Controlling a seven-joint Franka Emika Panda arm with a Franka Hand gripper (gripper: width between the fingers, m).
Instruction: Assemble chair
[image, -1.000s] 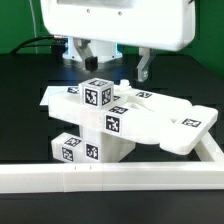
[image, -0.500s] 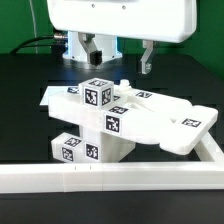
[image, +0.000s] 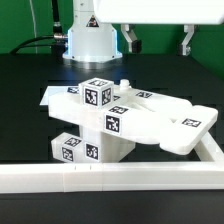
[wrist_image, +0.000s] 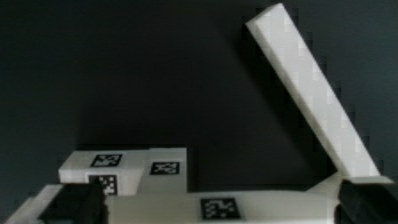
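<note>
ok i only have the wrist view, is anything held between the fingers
Observer: No. In the exterior view the gripper hangs open and empty, high over the chair parts.
Operator: are those parts loose or piled up
Observer: Piled up. A tagged block sits on top, and a tray-like piece sticks out toward the exterior view's right.
Operator: and the long white bar i see
Observer: That looks like the L-shaped rail. It runs along the near edge in front of the pile and turns a corner at the exterior view's right.
</note>
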